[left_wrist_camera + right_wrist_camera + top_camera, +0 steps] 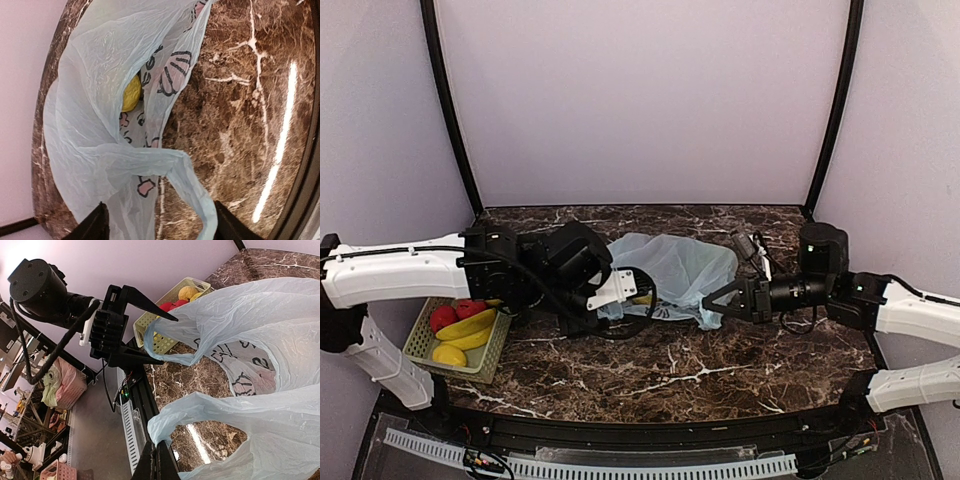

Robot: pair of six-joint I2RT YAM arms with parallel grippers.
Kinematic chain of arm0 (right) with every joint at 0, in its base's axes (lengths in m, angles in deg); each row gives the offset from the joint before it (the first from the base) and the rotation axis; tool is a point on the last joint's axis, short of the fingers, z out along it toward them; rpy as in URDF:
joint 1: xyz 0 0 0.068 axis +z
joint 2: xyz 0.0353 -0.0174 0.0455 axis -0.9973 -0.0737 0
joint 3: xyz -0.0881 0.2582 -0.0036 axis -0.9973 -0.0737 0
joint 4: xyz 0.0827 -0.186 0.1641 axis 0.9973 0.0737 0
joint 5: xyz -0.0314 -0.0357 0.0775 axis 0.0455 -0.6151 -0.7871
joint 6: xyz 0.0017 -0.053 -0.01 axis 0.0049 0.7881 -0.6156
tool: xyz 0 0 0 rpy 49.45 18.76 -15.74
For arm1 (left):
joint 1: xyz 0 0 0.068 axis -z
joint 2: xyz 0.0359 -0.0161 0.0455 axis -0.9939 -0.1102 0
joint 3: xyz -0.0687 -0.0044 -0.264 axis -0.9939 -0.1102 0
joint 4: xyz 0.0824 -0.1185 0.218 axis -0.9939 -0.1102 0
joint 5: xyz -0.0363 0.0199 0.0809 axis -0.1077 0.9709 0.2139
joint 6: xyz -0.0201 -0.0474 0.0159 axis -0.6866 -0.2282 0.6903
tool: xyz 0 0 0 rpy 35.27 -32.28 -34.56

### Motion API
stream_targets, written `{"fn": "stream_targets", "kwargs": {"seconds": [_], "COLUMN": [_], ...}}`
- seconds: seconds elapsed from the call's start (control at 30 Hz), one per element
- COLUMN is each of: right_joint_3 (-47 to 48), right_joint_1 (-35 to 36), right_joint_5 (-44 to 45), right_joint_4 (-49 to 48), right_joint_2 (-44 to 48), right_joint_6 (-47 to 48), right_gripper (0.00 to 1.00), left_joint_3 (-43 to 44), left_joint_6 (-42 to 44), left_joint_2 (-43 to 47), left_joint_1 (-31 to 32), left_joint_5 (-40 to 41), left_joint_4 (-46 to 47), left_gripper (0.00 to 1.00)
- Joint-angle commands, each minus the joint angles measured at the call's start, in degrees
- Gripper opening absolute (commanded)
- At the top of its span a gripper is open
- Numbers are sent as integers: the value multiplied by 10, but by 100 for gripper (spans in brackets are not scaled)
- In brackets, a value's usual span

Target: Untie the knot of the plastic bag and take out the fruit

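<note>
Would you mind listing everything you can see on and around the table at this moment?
table: one, dark brown marble with white veins, under everything.
plastic bag: one, pale blue-green with dark print, table centre, mouth open between the arms.
fruit in the bag: one visible, yellow, just inside the mouth; any others hidden.
basket: one, pale yellow-green, near-left of the table.
apples: two, red, in the basket.
bananas: apparently two, yellow, in the basket.
round yellow fruit: one, at the basket's near end.
left gripper: one, black, open, a bag handle between its fingers.
right gripper: one, black, shut on the bag's other handle.
</note>
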Motion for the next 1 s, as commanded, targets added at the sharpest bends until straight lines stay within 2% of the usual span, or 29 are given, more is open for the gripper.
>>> {"fn": "stream_targets", "kwargs": {"seconds": [0.0,0.07,0.13,0.2,0.37,0.47,0.6,0.63,0.73,0.8,0.97], "right_joint_3": [-11,-12,-12,-17,-47,-55,-33,-18,42,92,208], "right_joint_1": [3,4,4,4,4,8,12,13,12,12,12], "right_joint_5": [4,9,18,29,61,75,97,105,140,177,263], "right_joint_4": [-12,6,30,67,126,147,174,183,212,244,302], "right_joint_2": [5,8,10,12,25,30,33,33,28,18,-44], "right_joint_6": [-3,1,6,8,-5,-16,-27,-31,-28,-15,54], "right_gripper": [0,0,0,0,0,0,0,9,46,63,79], "left_joint_3": [-3,-9,-16,-29,-88,-132,-187,-189,-196,-202,-215], "left_joint_6": [13,4,-13,-38,-148,-224,-274,-280,-299,-304,-319], "left_joint_2": [17,24,32,41,86,127,153,154,157,163,185], "left_joint_1": [6,6,6,5,-21,-44,-75,-78,-86,-89,-96], "left_joint_5": [74,89,102,119,128,92,40,26,9,2,-5], "left_joint_4": [27,43,57,80,166,246,353,373,388,394,398], "left_gripper": [56,30,15,7,1,1,1,1,1,1,1]}}
